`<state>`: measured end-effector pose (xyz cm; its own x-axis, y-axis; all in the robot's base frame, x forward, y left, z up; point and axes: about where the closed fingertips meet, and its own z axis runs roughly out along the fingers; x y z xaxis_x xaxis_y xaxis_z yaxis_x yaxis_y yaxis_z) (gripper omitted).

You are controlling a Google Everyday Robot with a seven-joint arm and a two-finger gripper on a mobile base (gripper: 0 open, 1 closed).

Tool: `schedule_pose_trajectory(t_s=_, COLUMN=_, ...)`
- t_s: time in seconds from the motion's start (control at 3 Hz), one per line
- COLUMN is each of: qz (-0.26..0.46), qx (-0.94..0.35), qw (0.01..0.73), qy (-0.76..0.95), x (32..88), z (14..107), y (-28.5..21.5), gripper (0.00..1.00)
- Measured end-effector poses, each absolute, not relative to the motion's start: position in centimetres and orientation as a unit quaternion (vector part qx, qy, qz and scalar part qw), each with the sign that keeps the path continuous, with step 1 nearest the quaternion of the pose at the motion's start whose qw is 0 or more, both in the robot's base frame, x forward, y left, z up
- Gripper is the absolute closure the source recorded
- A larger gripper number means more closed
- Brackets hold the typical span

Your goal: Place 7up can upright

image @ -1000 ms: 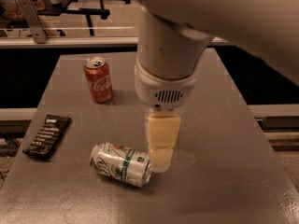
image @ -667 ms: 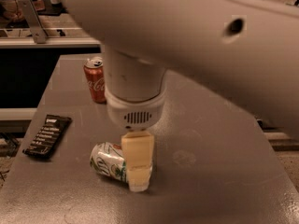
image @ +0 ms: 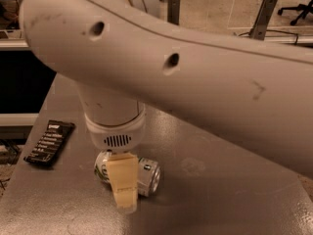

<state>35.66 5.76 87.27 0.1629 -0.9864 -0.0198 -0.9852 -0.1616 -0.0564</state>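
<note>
The soda can lies on its side on the grey bench, toward the front left, its long axis running roughly left to right. Its silver end faces right and slightly toward the camera. The green and white print shows on the body at both sides of the part that is covered.

The gripper hangs straight down over the can's middle. One tan finger shows in front of the can, its tip still several centimetres above the bench top. The other finger is hidden, so I cannot tell whether the fingers are spread or pinching the can.

Above the gripper sits a round white wrist with a small vent grille. The thick white arm crosses most of the view from upper left to right.

A flat black pack with pale lettering lies near the bench's left edge, well apart from the can. A faint round mark shows on the bench to the right of the can.

Beyond the bench, a metal post and part of an office chair stand on the floor at upper right.
</note>
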Motion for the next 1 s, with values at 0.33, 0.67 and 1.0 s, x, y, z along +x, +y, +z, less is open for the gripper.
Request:
schedule_pose_trajectory(t_s=0.33, qz=-0.009, qx=-0.758, qw=0.016, qy=0.652, x=35.6, z=86.1, y=6.7, gripper=0.0)
schedule_pose_trajectory(t_s=0.67, qz=-0.007, qx=-0.754, qw=0.005, qy=0.657, x=35.7, z=85.1, y=7.3, gripper=0.0)
schedule_pose_trajectory(t_s=1.0, qz=-0.004, qx=-0.752, qw=-0.001, qy=0.659, x=35.6, z=84.6, y=7.6, gripper=0.16)
